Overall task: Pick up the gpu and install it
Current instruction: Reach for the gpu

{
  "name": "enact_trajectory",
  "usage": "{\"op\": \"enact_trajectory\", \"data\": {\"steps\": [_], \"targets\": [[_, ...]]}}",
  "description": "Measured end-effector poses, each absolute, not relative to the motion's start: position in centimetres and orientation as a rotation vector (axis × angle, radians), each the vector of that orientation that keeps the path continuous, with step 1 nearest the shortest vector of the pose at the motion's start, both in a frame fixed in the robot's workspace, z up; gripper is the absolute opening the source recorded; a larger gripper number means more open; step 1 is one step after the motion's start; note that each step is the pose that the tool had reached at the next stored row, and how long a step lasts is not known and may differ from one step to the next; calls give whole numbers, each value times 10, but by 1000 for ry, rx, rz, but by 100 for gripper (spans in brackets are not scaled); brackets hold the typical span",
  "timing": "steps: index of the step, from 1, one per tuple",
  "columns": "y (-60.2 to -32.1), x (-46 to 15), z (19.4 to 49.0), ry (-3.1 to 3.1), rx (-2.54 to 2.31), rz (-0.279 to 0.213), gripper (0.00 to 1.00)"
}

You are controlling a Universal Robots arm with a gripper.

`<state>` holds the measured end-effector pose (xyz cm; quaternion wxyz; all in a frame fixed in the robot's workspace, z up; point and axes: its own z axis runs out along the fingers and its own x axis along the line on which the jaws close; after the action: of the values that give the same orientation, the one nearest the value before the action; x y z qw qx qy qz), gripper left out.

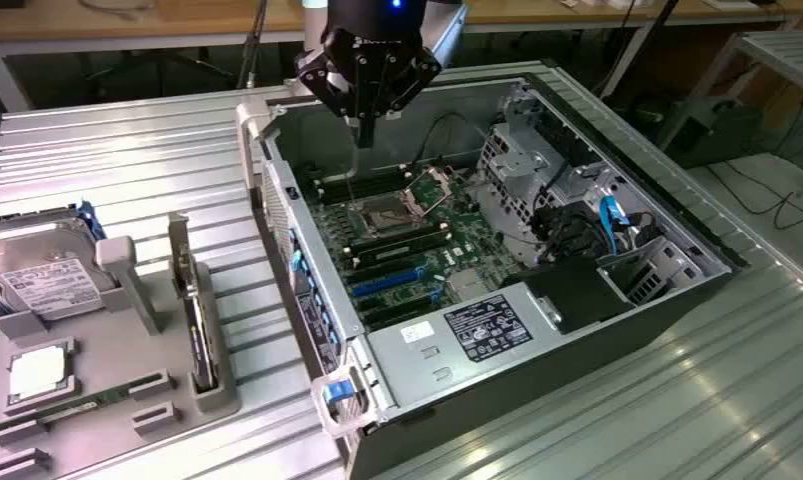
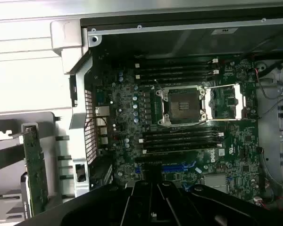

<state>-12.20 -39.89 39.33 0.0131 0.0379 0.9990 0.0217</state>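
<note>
Gpu [image 1: 200, 330] stands in holder [image 1: 134, 372] beside hard drive [image 1: 37, 282].

Table [image 1: 121, 170] is all ribbed bare metal slats, kinda brushed with a soft sheen. The pc case [image 1: 548, 395] looks dark and matt on the outside and raw silver sheet metal inside, plus a perforated metal grille [image 2: 90, 125] on one wall. Motherboard [image 1: 401, 250] is green circuit board, slightly glossy, with a shiny metal socket frame [image 2: 184, 106]. Holder tray [image 1: 108, 380] reads as matt gray plastic. The gpu [image 2: 36, 174] shows a green board face and a silver metal bracket [image 2: 12, 135]. Hard drive [image 1: 41, 275] is dull silver metal with a white paper-looking label. Gripper [image 1: 364, 135] is black, semi-matt.
</note>
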Motion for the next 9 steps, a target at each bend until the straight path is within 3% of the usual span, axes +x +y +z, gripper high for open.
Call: {"op": "enact_trajectory", "data": {"steps": [9], "targets": [[-399, -163, 393, 3112, 118, 68, 11]]}}
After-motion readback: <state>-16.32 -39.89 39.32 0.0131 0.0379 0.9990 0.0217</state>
